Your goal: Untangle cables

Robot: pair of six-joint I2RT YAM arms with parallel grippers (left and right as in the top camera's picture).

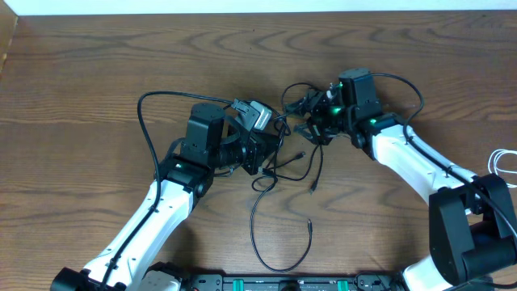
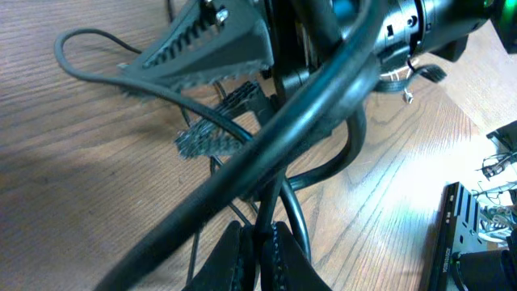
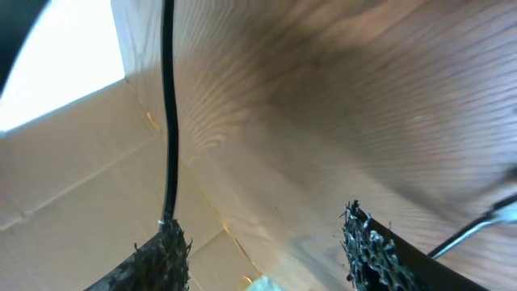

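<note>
Though tangled, two black cables (image 1: pixel 253 230)

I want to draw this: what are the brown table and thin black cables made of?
The brown table looks like wood or wood veneer: wavy grain lines, matte finish. The thin black cables seem rubber- or plastic-coated: smooth, dull black, bending in soft loops.

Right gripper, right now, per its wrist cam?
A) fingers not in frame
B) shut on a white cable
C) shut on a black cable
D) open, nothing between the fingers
D: in the right wrist view the right gripper has its fingers well apart with only background between them, and a black cable merely runs down to one fingertip.
</note>
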